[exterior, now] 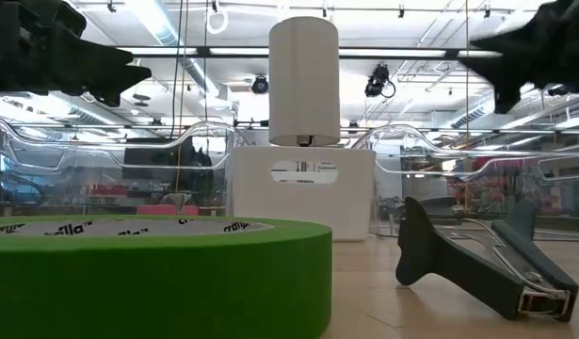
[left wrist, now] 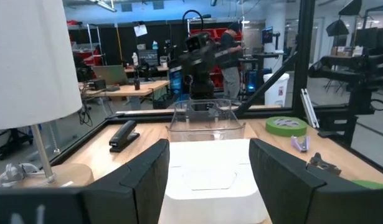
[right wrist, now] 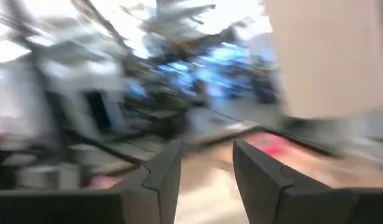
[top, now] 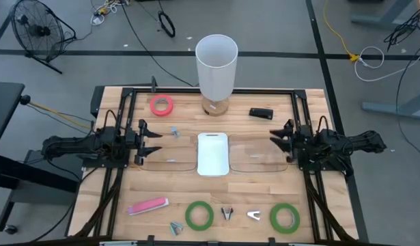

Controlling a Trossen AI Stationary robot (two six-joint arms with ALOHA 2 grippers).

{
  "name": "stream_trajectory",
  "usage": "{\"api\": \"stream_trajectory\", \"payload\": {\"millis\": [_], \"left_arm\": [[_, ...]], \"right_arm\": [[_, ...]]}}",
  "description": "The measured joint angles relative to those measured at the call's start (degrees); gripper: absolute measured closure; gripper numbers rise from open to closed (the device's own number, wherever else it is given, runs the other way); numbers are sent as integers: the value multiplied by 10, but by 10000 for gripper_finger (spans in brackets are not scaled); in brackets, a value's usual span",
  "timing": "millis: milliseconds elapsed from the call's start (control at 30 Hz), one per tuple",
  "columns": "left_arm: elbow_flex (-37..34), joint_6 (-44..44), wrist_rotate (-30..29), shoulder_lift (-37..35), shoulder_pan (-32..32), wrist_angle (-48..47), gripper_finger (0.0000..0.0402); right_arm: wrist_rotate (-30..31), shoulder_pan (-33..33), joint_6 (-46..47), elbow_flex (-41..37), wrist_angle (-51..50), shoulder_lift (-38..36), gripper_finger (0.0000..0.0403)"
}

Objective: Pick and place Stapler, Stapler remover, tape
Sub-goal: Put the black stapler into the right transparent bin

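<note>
Two green tape rolls (top: 199, 214) (top: 284, 217) lie flat near the table's front edge, and a pinkish red roll (top: 162, 104) lies at the far left. A black stapler (top: 261, 113) lies at the far right and a pink stapler (top: 147, 206) at the near left. Small stapler removers (top: 227, 213) (top: 254, 216) lie between the green rolls. My left gripper (top: 154, 141) is open and empty at the table's left, above the surface; its fingers also show in the left wrist view (left wrist: 208, 149). My right gripper (top: 276, 140) is open and empty at the right, as the right wrist view (right wrist: 207, 146) shows.
A white bin (top: 213, 154) stands at the table's middle between two clear containers (top: 172, 156) (top: 257, 156). A tall white lamp (top: 216, 65) stands at the far middle. More removers lie at the left (top: 175, 131) and near the front edge (top: 175, 227). Black rails frame the table.
</note>
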Motion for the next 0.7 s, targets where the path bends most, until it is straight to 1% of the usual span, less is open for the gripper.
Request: {"api": "stream_trajectory", "payload": {"millis": [67, 167, 300, 400, 467, 567, 700], "left_arm": [[0, 0, -4, 0, 0, 1, 177], [0, 0, -23, 0, 0, 9, 177], [0, 1, -51, 0, 0, 16, 177], [0, 1, -67, 0, 0, 23, 177], [0, 1, -78, 0, 0, 26, 177], [0, 1, -91, 0, 0, 31, 177], [0, 1, -96, 0, 0, 33, 177]], "right_arm": [[60, -14, -15, 42, -78, 9, 255], [127, -41, -39, 134, -190, 34, 255], [178, -82, -52, 246, -346, 104, 255], [217, -114, -29, 301, -426, 178, 255], [218, -140, -29, 322, -445, 233, 255], [217, -192, -65, 348, -447, 318, 255], [179, -282, -106, 396, -459, 432, 246]]}}
